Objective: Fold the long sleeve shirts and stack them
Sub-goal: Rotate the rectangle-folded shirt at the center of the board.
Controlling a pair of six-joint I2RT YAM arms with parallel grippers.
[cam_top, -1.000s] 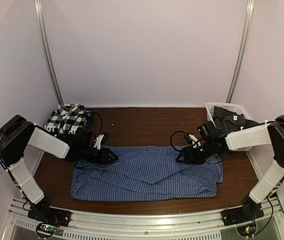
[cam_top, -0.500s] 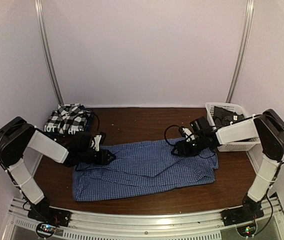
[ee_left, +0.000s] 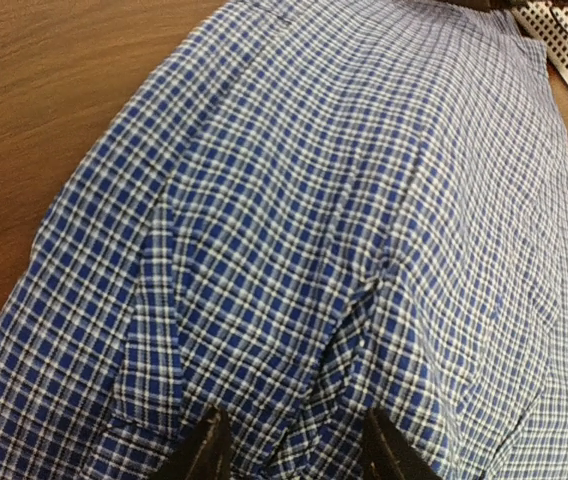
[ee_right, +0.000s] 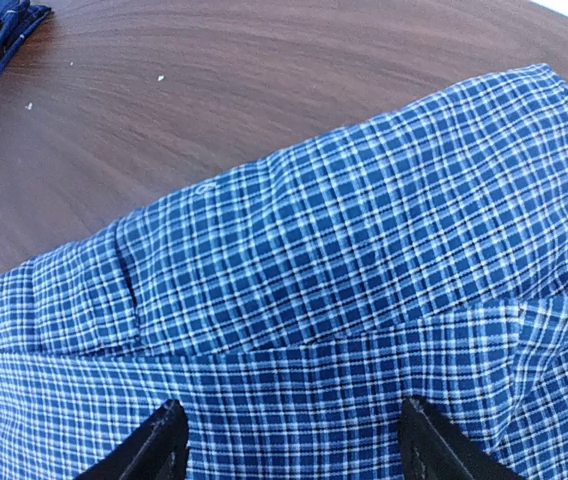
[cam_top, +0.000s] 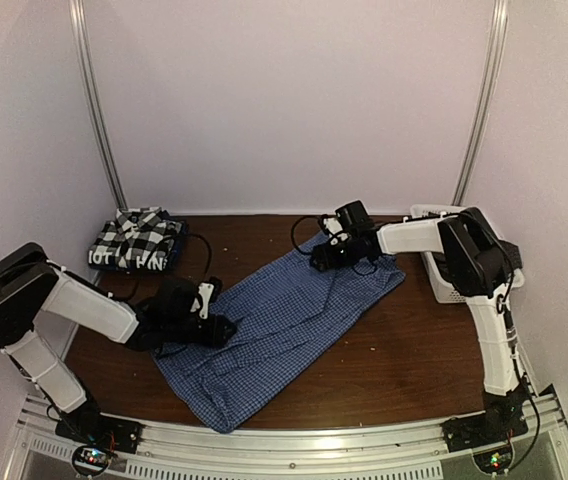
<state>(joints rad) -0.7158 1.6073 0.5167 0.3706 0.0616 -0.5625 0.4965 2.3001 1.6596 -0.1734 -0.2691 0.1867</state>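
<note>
Here, the soft blue fine-check shirt (cam_top: 284,330) is lying rumpled diagonally across the brown wooden desk (cam_top: 414,340), the left gripper (cam_top: 222,328) and right gripper (cam_top: 320,258) part open at its opposite ends.

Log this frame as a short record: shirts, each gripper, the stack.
in work: blue check shirt, lying diagonally on the table
left gripper: part open at its near left edge
right gripper: part open at its far end
stack: plaid shirt on navy shirt, far left corner
basket: white, far right
</note>
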